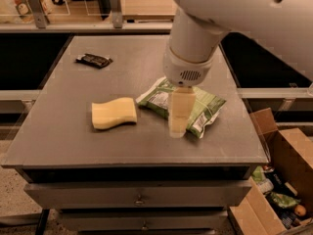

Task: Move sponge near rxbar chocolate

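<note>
The end effector [177, 130] is hanging low over the surface [63, 141], in front of the green snack bag [208, 106] and partly covering it. Whether it is open or closed cannot be told, but it has hold of nothing. The sponge [114, 113] is lying flat just left of the bag, near the surface's middle. The rxbar chocolate [94, 59] is sitting well apart from the sponge, toward the far left corner; its light print is too faint to read. The bag is showing a white panel whose writing is also unreadable. Right of the surface, an open cardboard box [293, 146] is holding mixed packets, one green, and a small round orange item.
</note>
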You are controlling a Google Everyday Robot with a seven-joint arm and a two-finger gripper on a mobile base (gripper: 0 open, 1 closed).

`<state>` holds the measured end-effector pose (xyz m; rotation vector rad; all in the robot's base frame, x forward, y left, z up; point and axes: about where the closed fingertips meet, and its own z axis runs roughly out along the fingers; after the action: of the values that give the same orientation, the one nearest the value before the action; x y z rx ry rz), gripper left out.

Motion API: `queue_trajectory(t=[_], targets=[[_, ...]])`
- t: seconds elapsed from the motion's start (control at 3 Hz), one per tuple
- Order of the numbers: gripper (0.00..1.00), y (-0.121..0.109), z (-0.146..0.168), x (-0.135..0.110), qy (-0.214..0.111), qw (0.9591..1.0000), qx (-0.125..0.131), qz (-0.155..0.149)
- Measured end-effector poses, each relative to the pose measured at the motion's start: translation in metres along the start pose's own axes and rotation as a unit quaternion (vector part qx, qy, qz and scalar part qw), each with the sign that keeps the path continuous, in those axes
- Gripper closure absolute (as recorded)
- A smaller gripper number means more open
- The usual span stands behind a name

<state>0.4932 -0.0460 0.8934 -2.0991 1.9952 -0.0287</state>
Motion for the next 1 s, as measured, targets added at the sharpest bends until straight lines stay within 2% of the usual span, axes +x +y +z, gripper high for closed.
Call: queue_trajectory(t=[0.67,1.0], targets=[[0.0,-0.015,0.033,-0.074,-0.018,0.9987,-0.013,-0.046],[0.0,-0.017,0.048,-0.097,-0.023,0.9977,-0.022,-0.059]])
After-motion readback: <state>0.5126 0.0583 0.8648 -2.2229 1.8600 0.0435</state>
